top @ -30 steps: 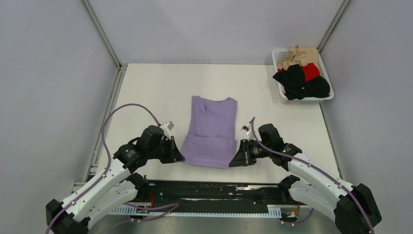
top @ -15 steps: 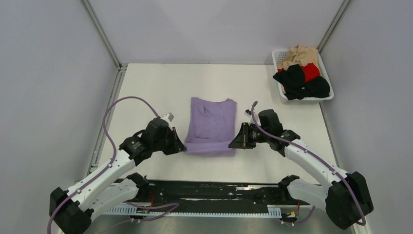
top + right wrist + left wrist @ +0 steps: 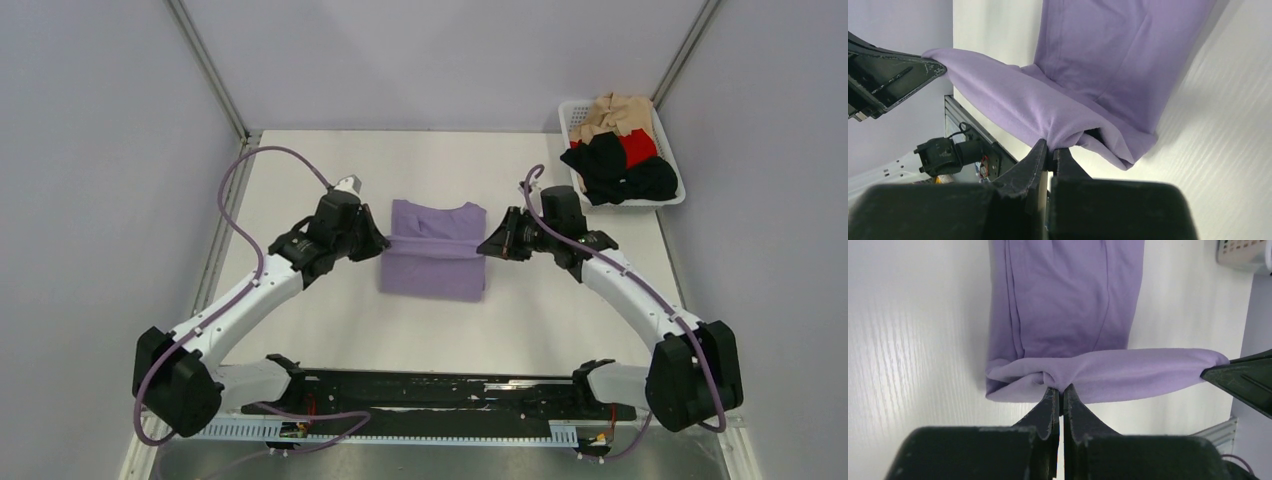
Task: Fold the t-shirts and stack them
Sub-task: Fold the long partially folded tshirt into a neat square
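Lavender t-shirt [image 3: 432,275] is pinched by both jaws at its raised edge, basket [image 3: 572,110] well apart.

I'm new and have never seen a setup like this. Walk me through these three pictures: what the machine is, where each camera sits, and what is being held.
The machine is two robot arms bolted at the near edge of a white table. The wide picture comes from a fixed camera above and behind them, so their bases sit at the bottom. The other two pictures come from a small camera on each wrist, looking along that arm's own black fingers.

On the table lies a lavender t-shirt, partly folded. The left gripper and the right gripper are each shut on one end of a folded edge, which is stretched between them across the shirt.

At the far right corner, a white basket holds a heap of black cloth, red cloth and tan cloth.
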{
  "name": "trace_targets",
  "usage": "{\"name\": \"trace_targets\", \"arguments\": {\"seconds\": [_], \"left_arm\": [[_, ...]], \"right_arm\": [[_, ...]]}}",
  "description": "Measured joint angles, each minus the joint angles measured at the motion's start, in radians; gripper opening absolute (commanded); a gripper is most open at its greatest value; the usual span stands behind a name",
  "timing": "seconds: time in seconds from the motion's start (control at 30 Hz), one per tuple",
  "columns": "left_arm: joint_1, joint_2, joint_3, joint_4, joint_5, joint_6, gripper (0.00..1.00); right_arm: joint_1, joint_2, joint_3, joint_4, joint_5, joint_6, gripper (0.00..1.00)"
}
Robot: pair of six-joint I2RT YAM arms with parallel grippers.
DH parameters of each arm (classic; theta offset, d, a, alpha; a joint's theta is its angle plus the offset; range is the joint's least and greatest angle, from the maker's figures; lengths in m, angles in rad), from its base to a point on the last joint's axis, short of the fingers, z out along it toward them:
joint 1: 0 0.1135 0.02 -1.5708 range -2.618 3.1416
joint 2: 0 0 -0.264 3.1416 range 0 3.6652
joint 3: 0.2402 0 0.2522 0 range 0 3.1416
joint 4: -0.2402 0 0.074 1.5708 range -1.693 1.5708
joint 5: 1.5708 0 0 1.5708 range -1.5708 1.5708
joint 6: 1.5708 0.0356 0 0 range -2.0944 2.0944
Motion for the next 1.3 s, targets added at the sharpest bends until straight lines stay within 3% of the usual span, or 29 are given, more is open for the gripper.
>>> {"name": "trace_targets", "arguments": {"seconds": [0.8,0.87,0.93,1.0,1.03,1.1,1.13,1.23,1.3], "left_arm": [[0.164,0.558,0.375,0.135,0.095,0.131,0.00],[0.167,0.591,0.410,0.137,0.101,0.139,0.00],[0.171,0.659,0.446,0.132,0.106,0.143,0.03],[0.175,0.711,0.491,0.129,0.107,0.147,0.22],[0.178,0.736,0.512,0.127,0.106,0.152,0.51],[0.188,0.780,0.551,0.118,0.098,0.160,0.92],[0.196,0.801,0.573,0.111,0.096,0.156,0.98],[0.219,0.840,0.634,0.086,0.093,0.158,1.00],[0.230,0.848,0.668,0.073,0.095,0.163,1.00]], "right_arm": [[-0.146,0.430,0.267,0.126,-0.058,-0.017,0.00],[-0.156,0.473,0.285,0.132,-0.054,-0.015,0.03],[-0.163,0.522,0.307,0.140,-0.047,-0.015,0.12],[-0.169,0.570,0.332,0.146,-0.040,-0.017,0.33],[-0.172,0.601,0.355,0.149,-0.037,-0.019,0.44],[-0.182,0.660,0.403,0.151,-0.028,-0.024,0.62],[-0.189,0.687,0.426,0.154,-0.025,-0.025,0.69],[-0.203,0.717,0.455,0.157,-0.015,-0.023,0.93],[-0.208,0.708,0.456,0.157,-0.010,-0.023,1.00]]}}
